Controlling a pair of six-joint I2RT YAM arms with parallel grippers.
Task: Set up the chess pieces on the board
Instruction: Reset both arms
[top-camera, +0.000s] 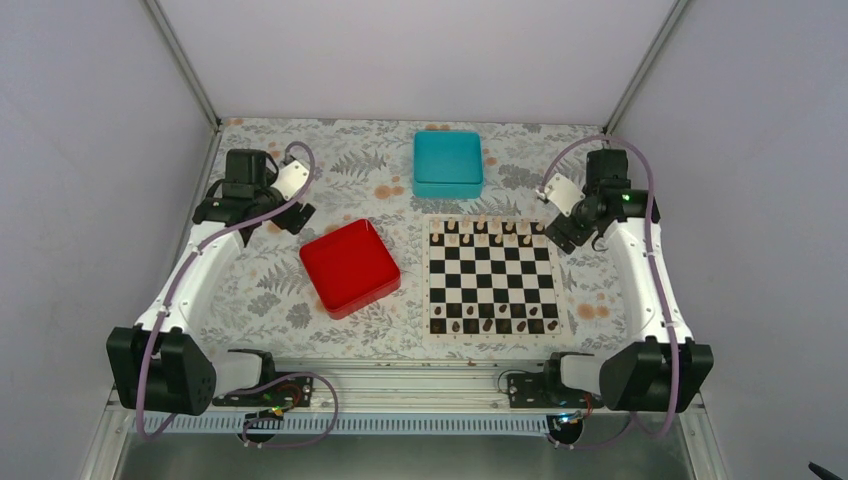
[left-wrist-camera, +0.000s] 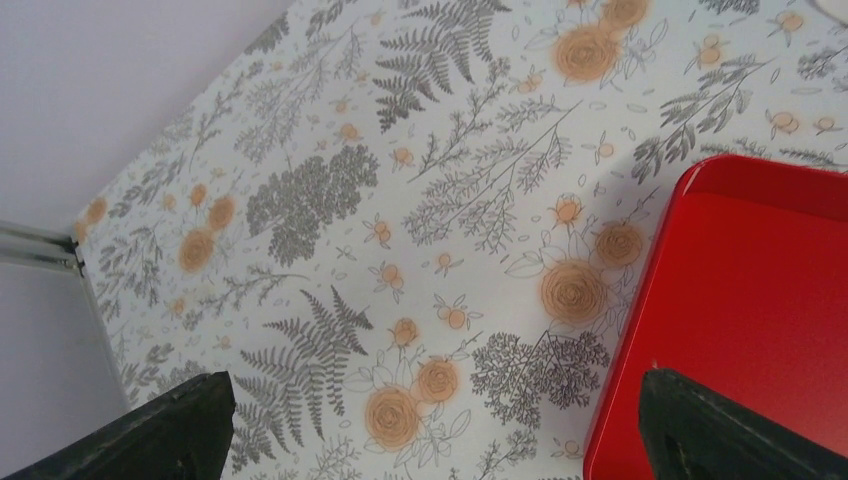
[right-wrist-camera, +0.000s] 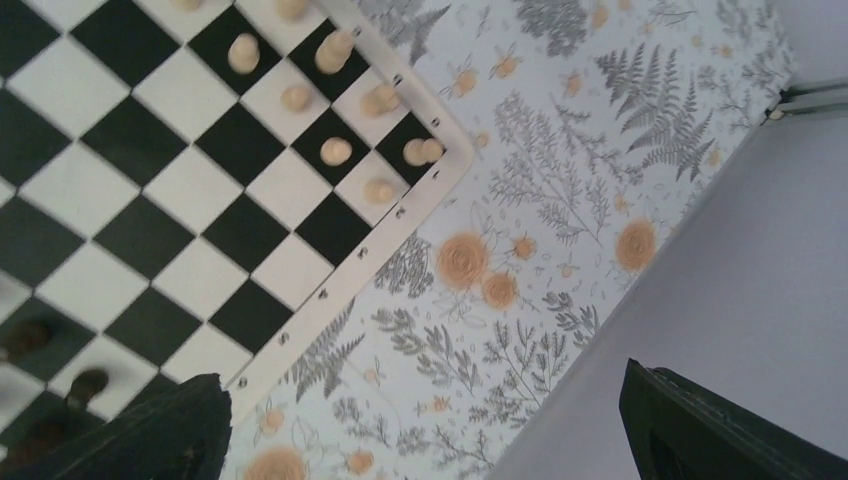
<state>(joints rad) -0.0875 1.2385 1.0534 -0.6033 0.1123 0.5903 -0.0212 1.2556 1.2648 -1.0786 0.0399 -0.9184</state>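
Observation:
The board (top-camera: 490, 275) lies right of the table's centre. Several dark chess pieces (top-camera: 488, 325) stand on its two near rows, and pale cream pieces (top-camera: 480, 228) fill the far rows. My right gripper (top-camera: 558, 235) hovers by the board's far right corner, open and empty. In the right wrist view the gripper (right-wrist-camera: 430, 430) is over the floral cloth beside the board (right-wrist-camera: 150, 200), with dark pieces (right-wrist-camera: 88, 382) at the left edge. My left gripper (top-camera: 298, 218) is open, left of the red tray. In its wrist view the gripper (left-wrist-camera: 440, 440) holds nothing.
A red square tray (top-camera: 350, 268) sits left of the board and also shows in the left wrist view (left-wrist-camera: 760, 300). A teal square box (top-camera: 448, 163) stands behind the board. White walls enclose the table on three sides.

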